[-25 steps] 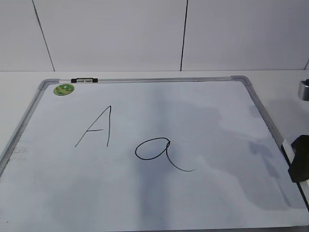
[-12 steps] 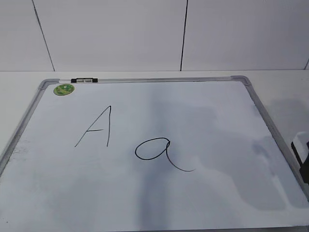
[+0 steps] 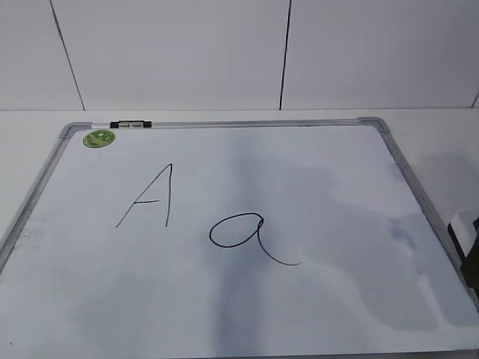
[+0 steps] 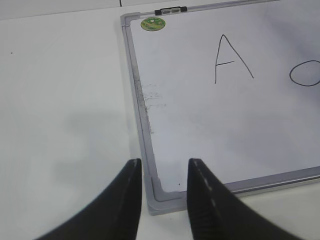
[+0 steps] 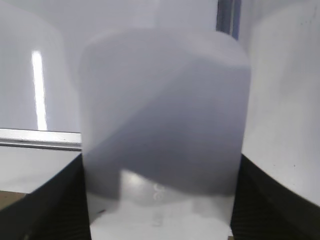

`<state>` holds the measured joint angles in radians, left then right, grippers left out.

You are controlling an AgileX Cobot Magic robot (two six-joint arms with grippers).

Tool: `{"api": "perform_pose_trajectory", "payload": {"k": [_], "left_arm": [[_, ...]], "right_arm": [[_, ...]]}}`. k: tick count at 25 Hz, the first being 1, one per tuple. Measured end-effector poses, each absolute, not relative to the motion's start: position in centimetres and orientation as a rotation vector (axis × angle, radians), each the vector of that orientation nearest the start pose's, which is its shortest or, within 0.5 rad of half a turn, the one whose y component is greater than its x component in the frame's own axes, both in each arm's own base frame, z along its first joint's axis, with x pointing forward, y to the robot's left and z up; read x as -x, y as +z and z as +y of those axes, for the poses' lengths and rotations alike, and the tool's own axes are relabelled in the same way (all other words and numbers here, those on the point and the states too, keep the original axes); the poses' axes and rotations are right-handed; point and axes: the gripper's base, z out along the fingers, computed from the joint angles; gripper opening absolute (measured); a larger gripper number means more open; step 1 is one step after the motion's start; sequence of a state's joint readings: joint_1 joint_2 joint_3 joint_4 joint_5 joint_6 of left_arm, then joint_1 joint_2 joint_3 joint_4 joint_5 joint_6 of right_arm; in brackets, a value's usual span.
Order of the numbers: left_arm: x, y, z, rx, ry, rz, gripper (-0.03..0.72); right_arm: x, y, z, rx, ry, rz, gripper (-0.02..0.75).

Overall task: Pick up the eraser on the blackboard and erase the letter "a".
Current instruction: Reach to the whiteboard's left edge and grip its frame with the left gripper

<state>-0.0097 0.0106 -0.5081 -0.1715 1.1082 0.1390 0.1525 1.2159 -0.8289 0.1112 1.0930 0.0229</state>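
Observation:
The blackboard [image 3: 224,123] is a white board in a grey frame, lying flat on the table. The cursive letter "a" [image 3: 243,233] is drawn near its middle; part of its loop shows at the edge of the left wrist view [image 4: 306,75]. The eraser [image 5: 165,125] is white and fills the right wrist view, held between the black fingers of my right gripper [image 5: 160,167]. In the exterior view only a sliver of the eraser [image 3: 464,230] shows at the right edge, beside the board's frame. My left gripper [image 4: 164,162] is open and empty above the board's near left corner [image 4: 165,197].
A capital "A" [image 3: 150,198] is drawn left of the "a". A small black-and-white marker [image 3: 130,124] lies on the top frame, with a round green sticker [image 3: 99,138] below it. White table surrounds the board, and a white wall stands behind.
In the exterior view the right gripper with the eraser has hardly moved from the board's right edge. Only a sliver still shows. The letters are unchanged.

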Motion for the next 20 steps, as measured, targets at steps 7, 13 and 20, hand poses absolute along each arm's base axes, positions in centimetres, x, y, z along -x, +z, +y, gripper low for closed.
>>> {"api": "perform_pose_trajectory", "payload": {"k": [7,13,20], "left_arm": [[0.7,27.7,-1.4,-0.168,-0.131,2.077,0.235],[0.7,27.8,-1.5,-0.167,-0.142,2.069,0.242],[0.2,30.3,-1.7,-0.161,-0.175,2.021,0.344]], "right_arm": [[-19.7,25.9,3.9,0.13,0.176,2.965,0.538],[-19.7,25.9,3.9,0.13,0.176,2.965,0.538],[-19.6,25.9,3.9,0.133,0.176,2.964,0.538]]}}
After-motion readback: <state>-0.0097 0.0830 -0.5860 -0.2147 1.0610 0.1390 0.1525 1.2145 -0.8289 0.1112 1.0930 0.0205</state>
